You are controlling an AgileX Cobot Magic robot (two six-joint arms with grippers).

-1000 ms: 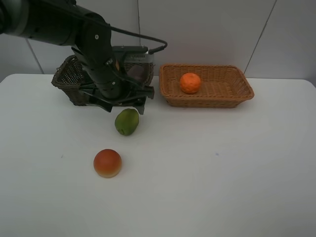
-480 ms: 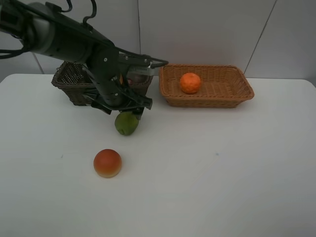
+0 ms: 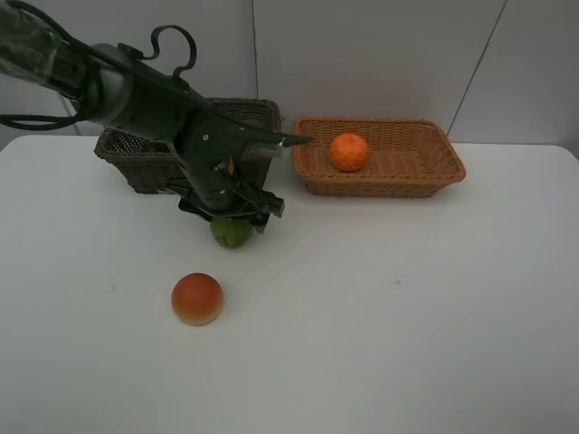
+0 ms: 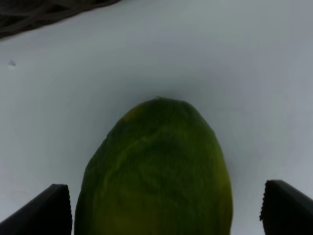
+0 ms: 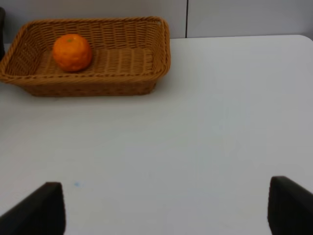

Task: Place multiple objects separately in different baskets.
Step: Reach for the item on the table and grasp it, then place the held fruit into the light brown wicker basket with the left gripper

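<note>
From the high camera, a shallow, light orange-tan woven wicker basket (image 3: 384, 185) sits at the back of the white desk (image 3: 407, 316) and holds one round orange (image 3: 348, 151). Just left of that basket stands a deeper dark brown wicker basket (image 3: 136, 155); the black left arm (image 3: 145, 95) hides its inside. Left of and nearer than the tan basket, the left jaws hang directly over a green round fruit (image 3: 232, 233) on the desk. A red-orange peach-like fruit (image 3: 196, 298) lies nearer again, well apart from the tan basket.

The left wrist camera shows the left jaws spread wide, one fingertip (image 4: 49, 210) on each side of the green fruit (image 4: 156, 171), not gripping it.

The right wrist camera shows the tan basket (image 5: 146, 85) with the orange (image 5: 72, 51) inside it. The right jaws stand wide apart over bare desk, short of that basket, holding nothing.
</note>
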